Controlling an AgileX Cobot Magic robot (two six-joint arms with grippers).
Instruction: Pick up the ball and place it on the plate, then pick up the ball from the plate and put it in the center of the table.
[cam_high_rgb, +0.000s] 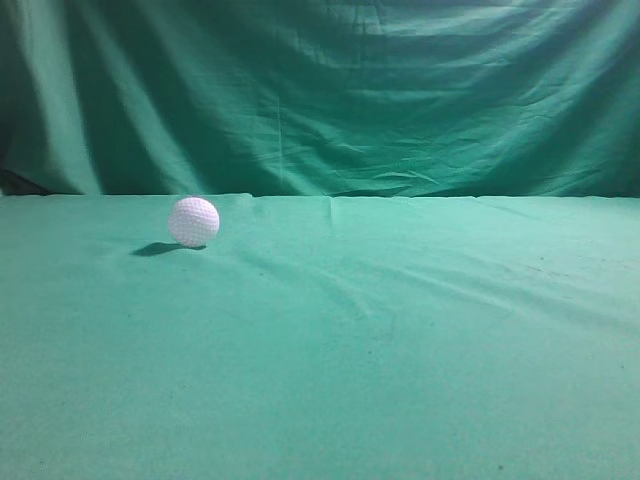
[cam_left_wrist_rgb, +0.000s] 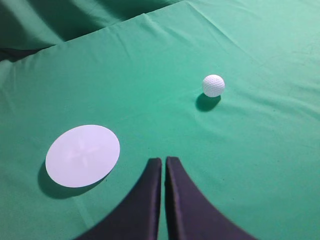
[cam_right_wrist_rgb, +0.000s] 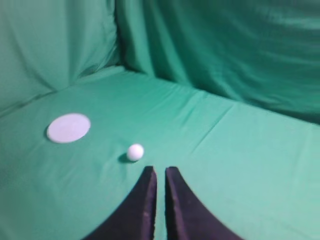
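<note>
Ball (cam_high_rgb: 194, 221) and plate (cam_left_wrist_rgb: 82, 155) lie apart on the green cloth (cam_high_rgb: 400, 340) — we read that as the opening layout, with the first pick not yet begun. The ball sits alone, left of middle in the exterior view, touching nothing but the cloth and throwing a small shadow to its left. The plate, flat and pale, shows only in the wrist views; from the left wrist it lies low and left, the ball up and right, well apart from it.

Our left gripper (cam_left_wrist_rgb: 164, 161) hangs above the cloth with its dark fingers drawn almost together, holding nothing. Our right gripper (cam_right_wrist_rgb: 159, 171) shows much the same — fingers close, a thin gap, nothing between them — with the ball (cam_right_wrist_rgb: 135, 152) just ahead and a little left, and the plate (cam_right_wrist_rgb: 68, 127) farther off.

Room looks generous: open cloth all around the ball, so a descent from above should meet no obstacle. The backdrop (cam_high_rgb: 320, 90) rises behind, and soft creases run across the cloth; we judge a round ball may roll if nudged, so the fingers must open before closing in.
</note>
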